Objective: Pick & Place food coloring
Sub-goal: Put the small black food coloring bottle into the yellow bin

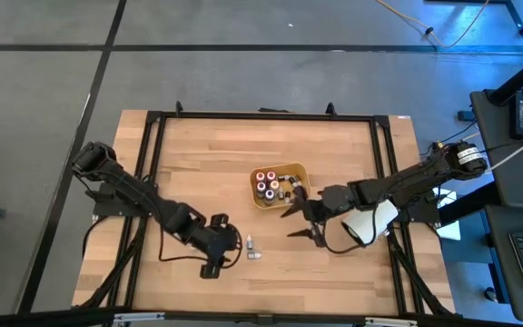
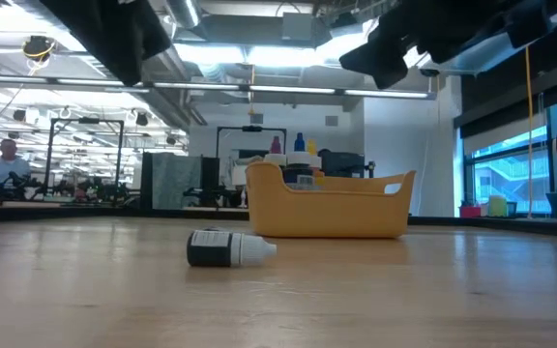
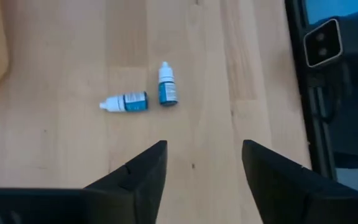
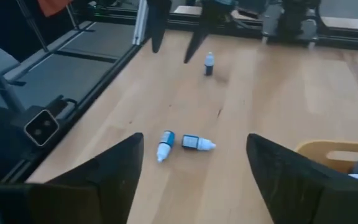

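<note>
We see several food coloring bottles (image 1: 268, 183) standing in the orange tray (image 1: 300, 173) near the middle of the counter (image 1: 207, 163), and two more (image 3: 140, 98) lying loose toward its front edge. Our left gripper (image 1: 223, 244) hangs with fingers spread and empty just beside the loose pair. Our right gripper (image 1: 301, 222), also wide and empty, sits just in front of the tray.

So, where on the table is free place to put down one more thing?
Bare wood lies between the orange tray and the far edge, and along the left side. It is crowded between the left gripper and right gripper, where two bottles lie.
</note>
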Motion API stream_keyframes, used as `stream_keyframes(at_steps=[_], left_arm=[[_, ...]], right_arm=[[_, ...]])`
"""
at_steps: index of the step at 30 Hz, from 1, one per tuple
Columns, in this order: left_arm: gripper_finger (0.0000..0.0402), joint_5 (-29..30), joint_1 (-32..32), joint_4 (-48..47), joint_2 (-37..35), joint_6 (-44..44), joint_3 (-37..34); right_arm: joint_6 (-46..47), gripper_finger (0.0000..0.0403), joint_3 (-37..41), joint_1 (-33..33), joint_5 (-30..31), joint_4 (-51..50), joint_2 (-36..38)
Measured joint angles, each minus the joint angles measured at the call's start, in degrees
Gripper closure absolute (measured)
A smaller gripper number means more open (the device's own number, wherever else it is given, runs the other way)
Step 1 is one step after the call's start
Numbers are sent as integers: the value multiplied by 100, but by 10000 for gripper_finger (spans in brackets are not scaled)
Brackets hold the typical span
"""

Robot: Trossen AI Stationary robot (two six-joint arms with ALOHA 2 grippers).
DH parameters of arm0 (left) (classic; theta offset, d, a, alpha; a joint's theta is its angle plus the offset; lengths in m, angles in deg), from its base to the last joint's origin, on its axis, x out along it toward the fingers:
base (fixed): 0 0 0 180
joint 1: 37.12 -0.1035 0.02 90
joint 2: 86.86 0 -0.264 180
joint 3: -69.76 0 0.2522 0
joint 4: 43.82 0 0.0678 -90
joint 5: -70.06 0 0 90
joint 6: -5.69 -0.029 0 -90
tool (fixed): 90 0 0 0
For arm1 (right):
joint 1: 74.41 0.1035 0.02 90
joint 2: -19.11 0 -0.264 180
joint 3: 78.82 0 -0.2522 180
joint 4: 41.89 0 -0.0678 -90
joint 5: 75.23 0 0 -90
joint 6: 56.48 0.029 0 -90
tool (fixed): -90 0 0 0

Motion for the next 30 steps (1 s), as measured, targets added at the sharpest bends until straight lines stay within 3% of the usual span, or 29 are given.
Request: stream_keyframes(at_steps=[5, 15, 23, 30], left_arm=[[164, 550, 104, -32, 33, -90, -6], [157, 382, 140, -28, 33, -154, -7], [158, 391, -74, -1505, 35, 1517, -7], [158, -309, -117, -2692, 37, 3174, -7]], right_arm=[[99, 110, 0, 136, 5, 50, -72], [-118, 114, 4, 250, -33, 67, -367], [-154, 114, 4, 248, -82, -12, -367], [-133, 114, 4, 248, 39, -62, -369]])
